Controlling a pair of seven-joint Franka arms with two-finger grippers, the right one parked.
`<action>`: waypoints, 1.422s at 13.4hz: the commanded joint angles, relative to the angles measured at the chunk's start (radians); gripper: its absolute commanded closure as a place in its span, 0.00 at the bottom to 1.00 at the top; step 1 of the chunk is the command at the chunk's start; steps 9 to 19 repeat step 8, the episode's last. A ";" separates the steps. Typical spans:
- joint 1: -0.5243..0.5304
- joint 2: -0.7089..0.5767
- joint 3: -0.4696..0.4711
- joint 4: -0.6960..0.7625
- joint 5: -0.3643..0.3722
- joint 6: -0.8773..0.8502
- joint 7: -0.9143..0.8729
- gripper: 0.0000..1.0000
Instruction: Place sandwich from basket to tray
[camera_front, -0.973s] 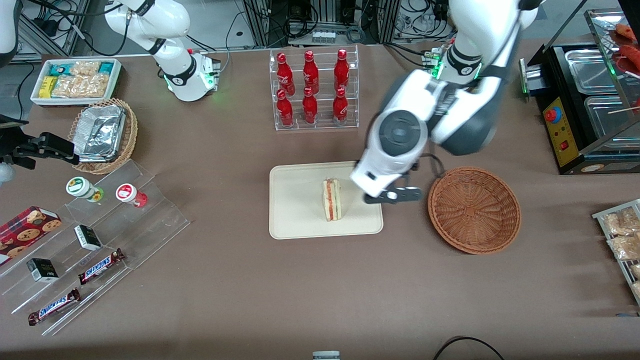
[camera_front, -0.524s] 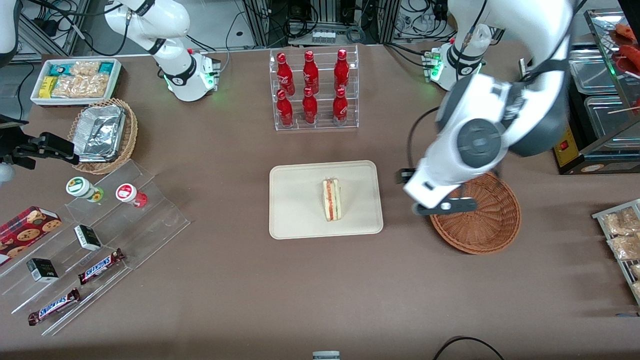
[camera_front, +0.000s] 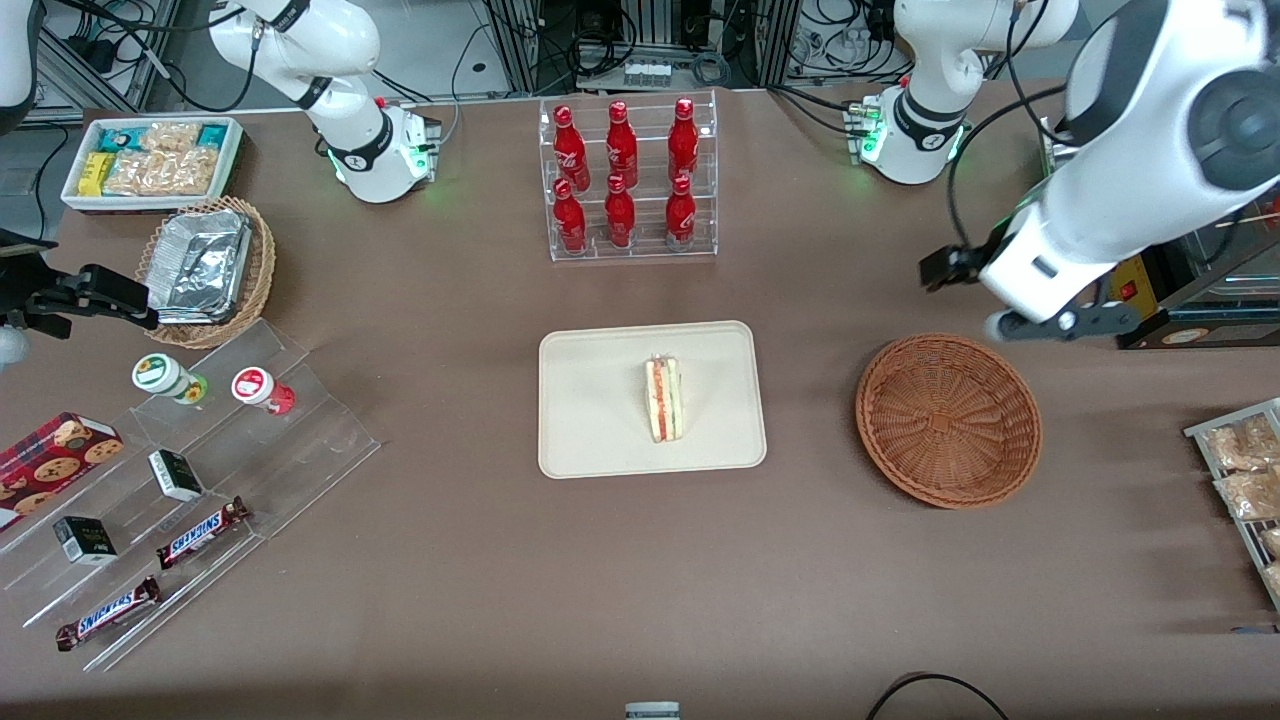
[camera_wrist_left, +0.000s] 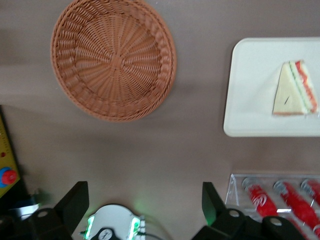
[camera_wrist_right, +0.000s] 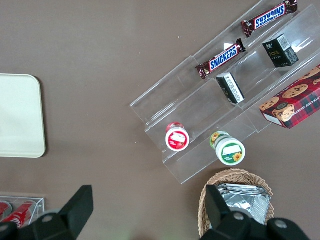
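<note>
**Sandwich is sitting on the tray; the arm is hanging clear of both tray and basket**

The triangular white-bread sandwich with orange-red and pale green filling (camera_front: 663, 400) is lying on the flat cream-beige rectangular tray with its low raised rim (camera_front: 590, 400), around the middle, not right by the round reddish-brown woven wicker basket (camera_front: 948, 420). The basket is standing empty beside the tray, apart from it, on the working arm's end of the brown table (camera_front: 640, 580).

The left arm's two-finger gripper (camera_front: 1060, 322) is hovering high above the table, a little farther from the front camera than the basket and off toward the working arm's end. In the wrist view its dark fingers (camera_wrist_left: 75, 202) are standing wide apart with nothing between them, so it is carrying nothing; the same view is looking down on the basket (camera_wrist_left: 114, 59), the tray (camera_wrist_left: 255, 85) and the sandwich (camera_wrist_left: 295, 90).

Judging by this layout, the placing step is looking complete and the arm is in the pull-away phase. The next move is probably calling only for a clear retreat to rest, with no new grasp needed.
</note>
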 joint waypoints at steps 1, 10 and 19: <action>0.067 -0.012 -0.020 0.061 0.006 -0.110 0.069 0.00; 0.083 -0.018 0.017 0.133 0.014 -0.231 0.063 0.00; 0.083 -0.018 0.017 0.133 0.014 -0.231 0.063 0.00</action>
